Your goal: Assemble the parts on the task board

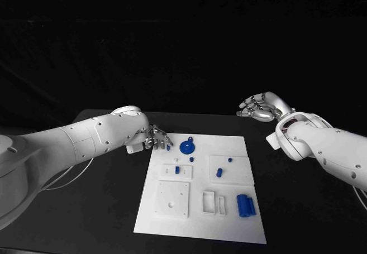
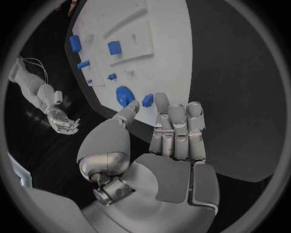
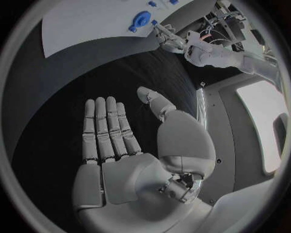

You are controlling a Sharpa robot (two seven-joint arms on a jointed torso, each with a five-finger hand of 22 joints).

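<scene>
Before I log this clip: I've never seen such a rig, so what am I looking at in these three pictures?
A two-armed robot at a black table. The head view looks down from its head; each round picture comes from a camera at one wrist, behind that hand. The white task board lies mid-table, carrying small blue parts: a round disc near its far edge and a blue block nearer the robot, among others. The left hand hovers at the board's far left corner; the right hand is raised beyond it. Both hands are open and hold nothing.

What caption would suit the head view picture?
Two open robot hands, left hand and right hand, hover by a white task board dotted with blue parts.
</scene>
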